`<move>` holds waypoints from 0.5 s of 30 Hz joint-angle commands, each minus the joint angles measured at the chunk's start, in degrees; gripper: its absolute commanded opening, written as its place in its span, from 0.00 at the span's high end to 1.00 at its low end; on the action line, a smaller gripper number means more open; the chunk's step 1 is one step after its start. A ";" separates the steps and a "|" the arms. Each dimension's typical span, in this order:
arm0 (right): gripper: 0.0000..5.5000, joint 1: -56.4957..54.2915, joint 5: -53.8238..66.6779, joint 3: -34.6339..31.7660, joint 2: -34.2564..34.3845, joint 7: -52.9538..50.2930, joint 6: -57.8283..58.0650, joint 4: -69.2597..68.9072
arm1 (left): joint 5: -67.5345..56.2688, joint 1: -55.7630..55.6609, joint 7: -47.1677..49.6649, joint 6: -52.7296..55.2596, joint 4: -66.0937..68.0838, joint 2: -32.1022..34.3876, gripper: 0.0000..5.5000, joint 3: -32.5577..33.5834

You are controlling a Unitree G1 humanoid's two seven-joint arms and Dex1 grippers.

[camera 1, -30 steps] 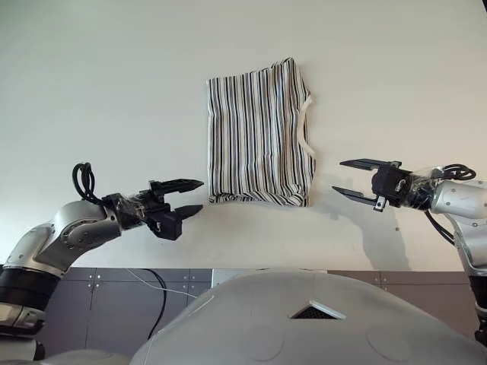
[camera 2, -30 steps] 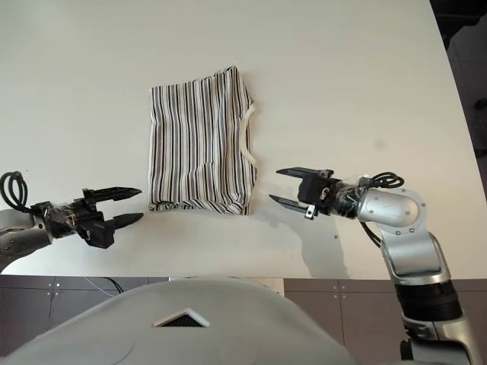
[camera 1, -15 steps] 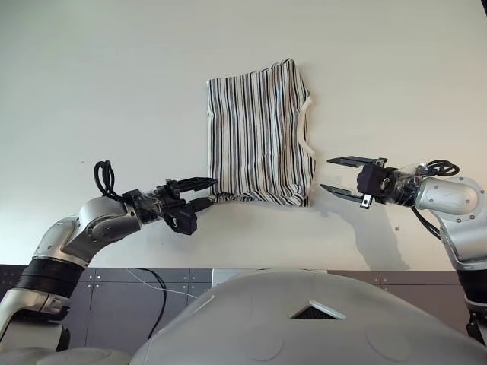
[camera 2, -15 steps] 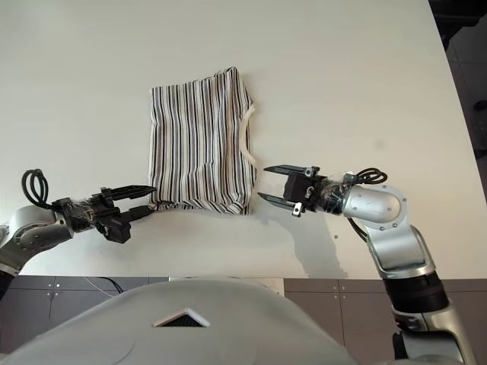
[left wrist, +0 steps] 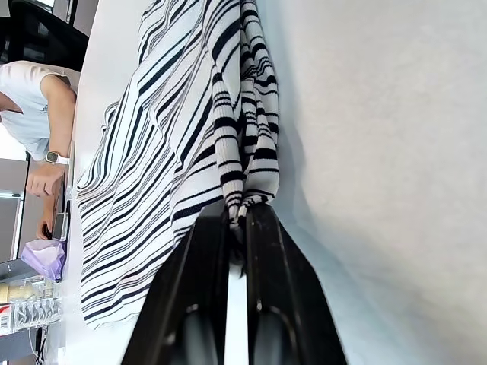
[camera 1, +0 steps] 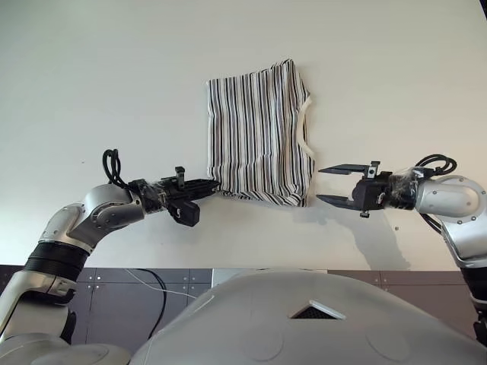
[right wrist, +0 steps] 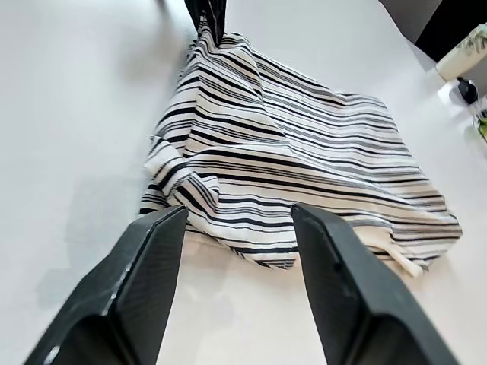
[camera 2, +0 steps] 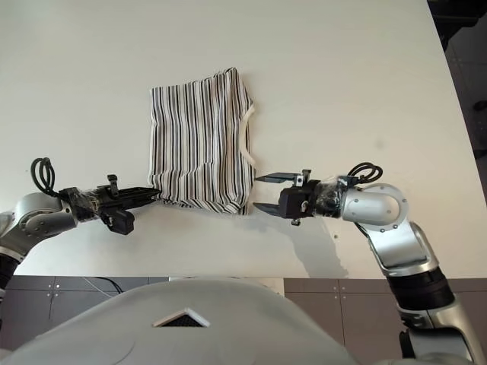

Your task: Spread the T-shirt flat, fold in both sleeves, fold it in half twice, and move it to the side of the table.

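Observation:
The black-and-white striped T-shirt lies folded into a narrow rectangle in the middle of the white table, its white collar on the right side. My left gripper sits at the shirt's near-left corner, and the left wrist view has its jaws shut on that corner's bunched fabric. My right gripper hovers open just right of the near-right corner, close to it but apart. In the right wrist view its two fingers frame the shirt.
The table's front edge runs close below both grippers, with dark cabinets under it. Its right edge lies beyond the right arm. Small bottles stand at the far side. Bare tabletop surrounds the shirt.
My left gripper moved right to the shirt's near-left corner and shut on it. My right gripper moved left toward the near-right corner and stayed open.

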 commanded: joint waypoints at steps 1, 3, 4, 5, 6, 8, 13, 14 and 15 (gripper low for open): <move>0.44 0.65 -4.01 2.68 -0.85 0.05 -5.95 0.33 | 0.60 3.53 -3.77 1.82 -0.93 0.46 0.98 -2.50; 0.39 -0.16 -8.76 4.69 0.09 -1.67 -9.67 2.62 | -0.03 3.64 -4.49 1.93 -1.78 0.64 0.98 -2.47; 0.35 -0.95 -11.50 5.55 0.94 -3.11 -10.93 4.15 | -0.25 3.59 -4.83 1.98 -2.12 0.65 0.98 -2.49; 0.35 -1.47 -13.43 6.08 1.49 -4.31 -11.85 5.31 | -0.45 3.47 -5.23 2.04 -2.39 0.61 0.98 -2.51; 0.35 -2.05 -15.46 6.46 2.00 -5.79 -12.97 6.83 | -0.63 3.31 -5.58 2.03 -2.53 0.56 0.98 -2.51; 0.35 -3.06 -18.25 6.94 2.07 -7.91 -15.11 9.63 | -0.91 3.17 -6.06 1.92 -2.64 0.66 0.98 -2.39; 0.35 -5.87 -25.96 8.16 2.25 -13.96 -21.34 15.96 | -1.38 2.68 -7.07 1.74 -2.62 0.85 0.98 -2.21; 0.35 -6.15 -26.60 8.58 2.73 -15.00 -21.80 16.42 | -1.45 2.74 -7.22 1.82 -2.82 0.76 0.98 -2.23; 0.35 -6.32 -27.01 8.98 3.08 -15.86 -22.21 16.72 | -1.47 2.75 -7.34 1.84 -2.94 0.70 0.98 -2.25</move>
